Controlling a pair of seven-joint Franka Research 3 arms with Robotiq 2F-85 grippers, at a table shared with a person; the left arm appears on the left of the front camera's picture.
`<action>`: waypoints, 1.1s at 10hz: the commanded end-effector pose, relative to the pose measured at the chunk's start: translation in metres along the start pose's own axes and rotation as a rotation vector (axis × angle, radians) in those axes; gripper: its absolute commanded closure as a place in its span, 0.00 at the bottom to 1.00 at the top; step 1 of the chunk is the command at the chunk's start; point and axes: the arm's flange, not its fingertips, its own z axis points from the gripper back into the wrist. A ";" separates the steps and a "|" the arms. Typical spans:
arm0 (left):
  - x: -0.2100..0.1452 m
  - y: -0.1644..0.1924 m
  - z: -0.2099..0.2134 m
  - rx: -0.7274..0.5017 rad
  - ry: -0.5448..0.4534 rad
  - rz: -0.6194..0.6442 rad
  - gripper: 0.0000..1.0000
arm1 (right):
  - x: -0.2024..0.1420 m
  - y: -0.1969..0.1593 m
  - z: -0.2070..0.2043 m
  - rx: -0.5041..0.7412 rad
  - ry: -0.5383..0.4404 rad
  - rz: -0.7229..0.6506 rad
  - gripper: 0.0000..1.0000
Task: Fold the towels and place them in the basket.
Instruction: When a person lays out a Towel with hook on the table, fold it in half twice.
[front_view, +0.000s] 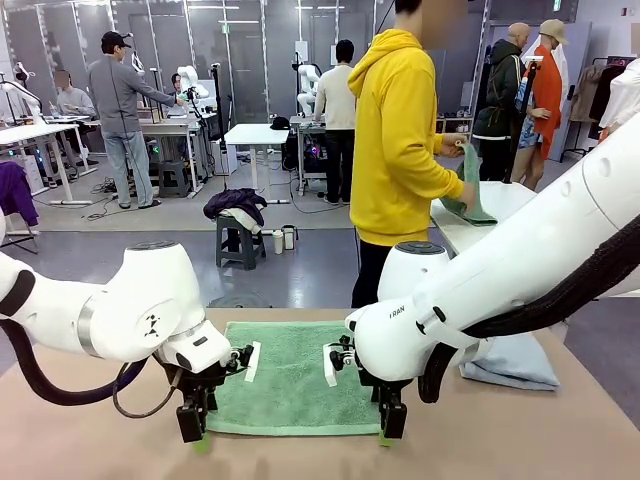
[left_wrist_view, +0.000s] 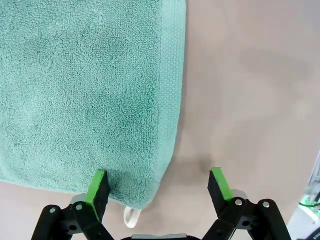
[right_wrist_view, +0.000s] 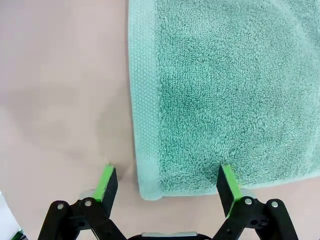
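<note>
The table (front_view: 90, 440) carries a green towel (front_view: 300, 385) spread flat at near centre; the front view adds a grey-blue towel (front_view: 515, 362) at its right. The left gripper (left_wrist_view: 158, 177), jaws spread and holding nothing, straddles the near-left corner, where its wrist view shows a white tag (left_wrist_view: 131, 216). The right gripper (right_wrist_view: 167, 175), likewise spread, straddles the near-right corner.

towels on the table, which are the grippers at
The green towel, spread flat, with the left gripper and right gripper open at its near corners. The grey-blue towel lies apart at the right.
</note>
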 end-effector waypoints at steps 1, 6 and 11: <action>0.005 0.009 0.000 -0.018 0.010 0.013 0.00 | -0.002 0.007 0.002 0.005 -0.023 0.023 0.00; 0.008 0.007 0.003 -0.009 0.010 -0.001 0.00 | -0.006 0.013 0.006 0.021 -0.040 -0.001 0.00; 0.010 0.006 0.002 -0.010 0.046 -0.001 1.00 | -0.006 0.011 0.012 0.004 -0.044 -0.017 1.00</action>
